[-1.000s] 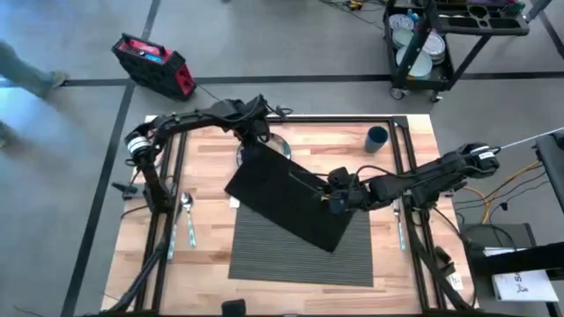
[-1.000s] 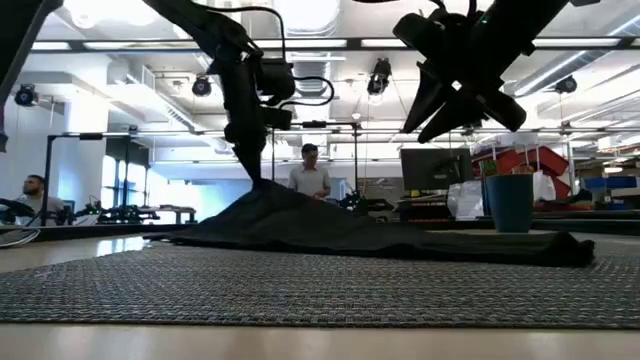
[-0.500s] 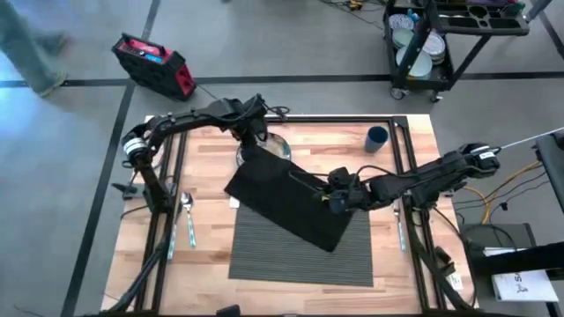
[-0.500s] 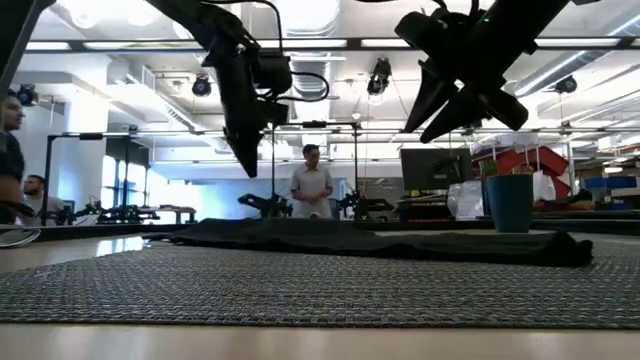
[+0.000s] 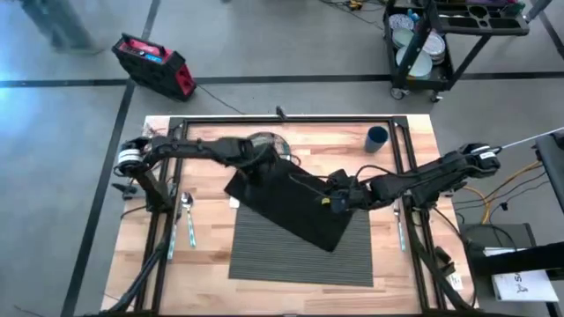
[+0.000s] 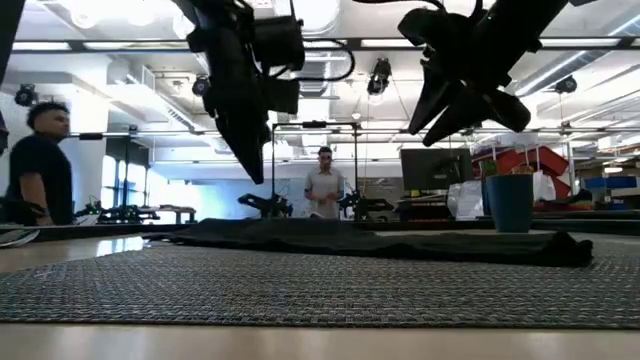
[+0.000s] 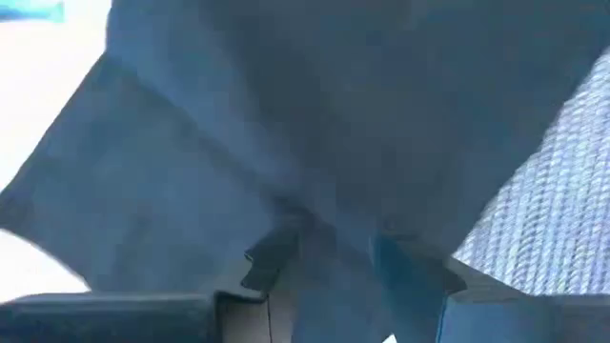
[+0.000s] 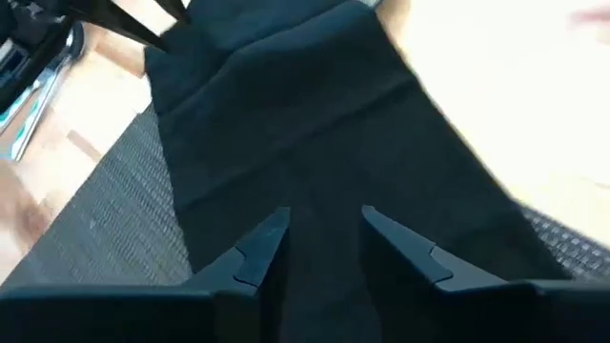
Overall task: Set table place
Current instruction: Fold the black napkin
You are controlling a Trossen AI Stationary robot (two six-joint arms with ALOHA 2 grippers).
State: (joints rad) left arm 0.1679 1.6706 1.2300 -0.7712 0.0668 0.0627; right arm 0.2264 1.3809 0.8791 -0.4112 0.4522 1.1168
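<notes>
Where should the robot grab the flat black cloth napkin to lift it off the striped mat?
Probably the black cloth napkin's far left corner, from above. It lies flat and limp across the ribbed dark grey placemat, so only a corner or edge pinches easily, and the open left gripper hovers near there.

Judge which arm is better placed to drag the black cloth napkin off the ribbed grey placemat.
Probably the left: the left gripper hangs open over the black cloth napkin at its far corner, off the ribbed dark grey placemat. The right gripper, open, hovers mid-cloth.
</notes>
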